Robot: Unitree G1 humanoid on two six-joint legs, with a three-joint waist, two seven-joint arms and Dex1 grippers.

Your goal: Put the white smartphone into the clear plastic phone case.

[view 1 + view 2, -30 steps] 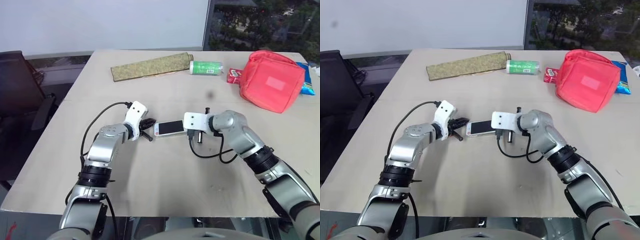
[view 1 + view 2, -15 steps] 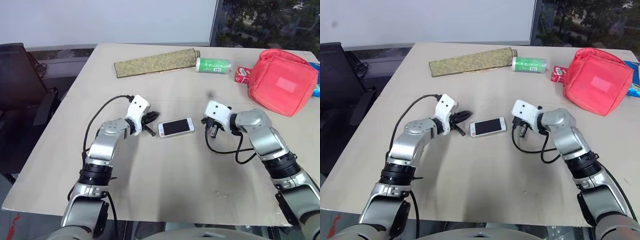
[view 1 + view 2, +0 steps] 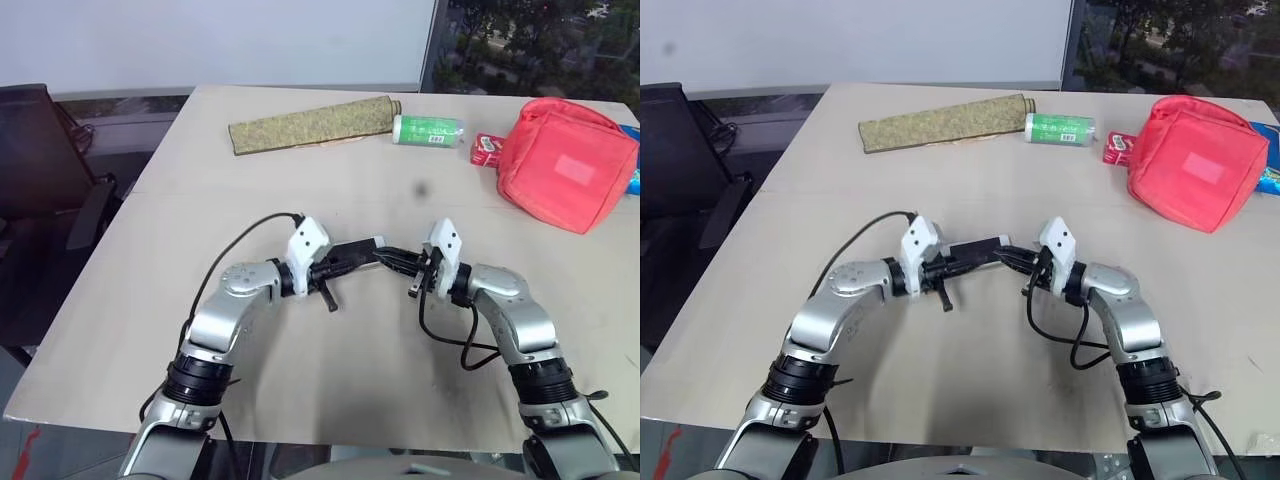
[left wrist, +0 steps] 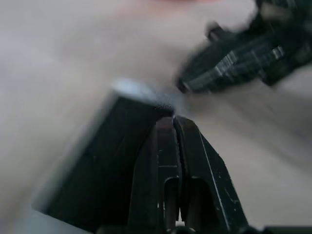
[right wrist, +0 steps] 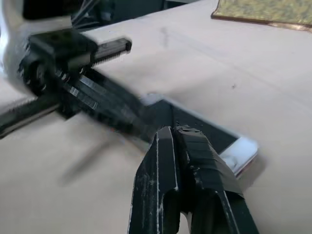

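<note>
Two arms are now crowding together at mid-desk (image 3: 300,400), where half a second ago they were flanking the white smartphone (image 3: 372,243) from either side. The left claw (image 3: 366,257) and right claw (image 3: 385,256), each with fingers pressed together and gripping nothing, are meeting tip to tip over the phone, which is lying flat beneath them. I cannot make out the clear case apart from the phone, so insertion is probably already under way.
</note>
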